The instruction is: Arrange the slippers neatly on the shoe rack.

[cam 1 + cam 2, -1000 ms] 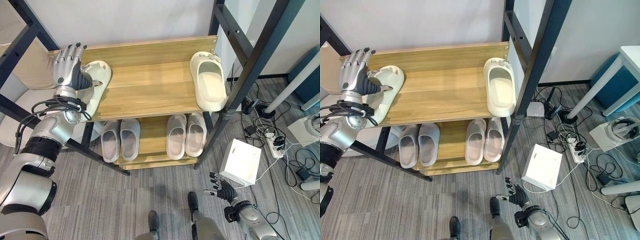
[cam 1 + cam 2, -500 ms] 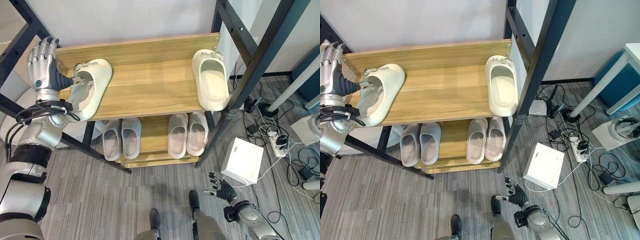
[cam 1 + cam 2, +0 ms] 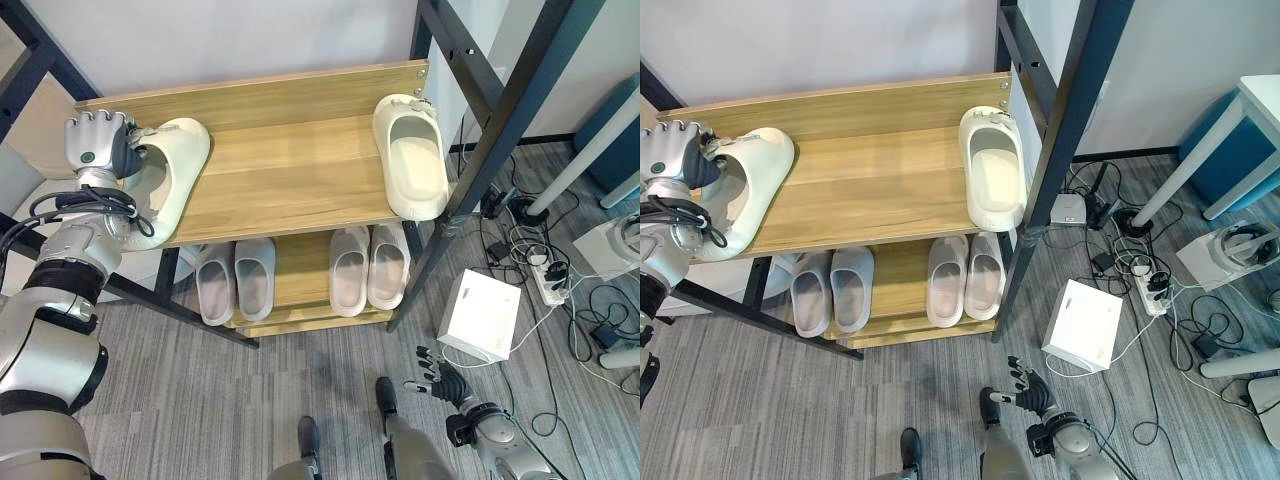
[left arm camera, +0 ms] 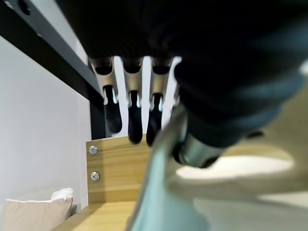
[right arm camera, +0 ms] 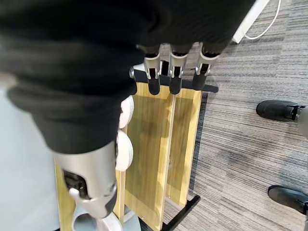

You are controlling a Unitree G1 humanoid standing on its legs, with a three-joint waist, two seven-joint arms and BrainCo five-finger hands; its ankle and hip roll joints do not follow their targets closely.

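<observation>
Fingers of the left hand are partly curled and still closing around a cream rubber slipper, so the hand is not yet clamped on it. That slipper lies at the left end of the top shelf of the wooden shoe rack with black metal legs, tilted, with its heel hanging a little over the front edge. A second cream rubber slipper lies flat at the right end of the same shelf, well apart from the first. That makes two cream slippers up top. On the lower shelf sit four pale grey slippers, in two neat pairs: a left pair and a right pair. All six slippers are smooth, thick and rounded. The right hand hangs low near the grey striped floor, fingers spread apart and holding nothing. A white square box sits on the floor beside the rack.
</observation>
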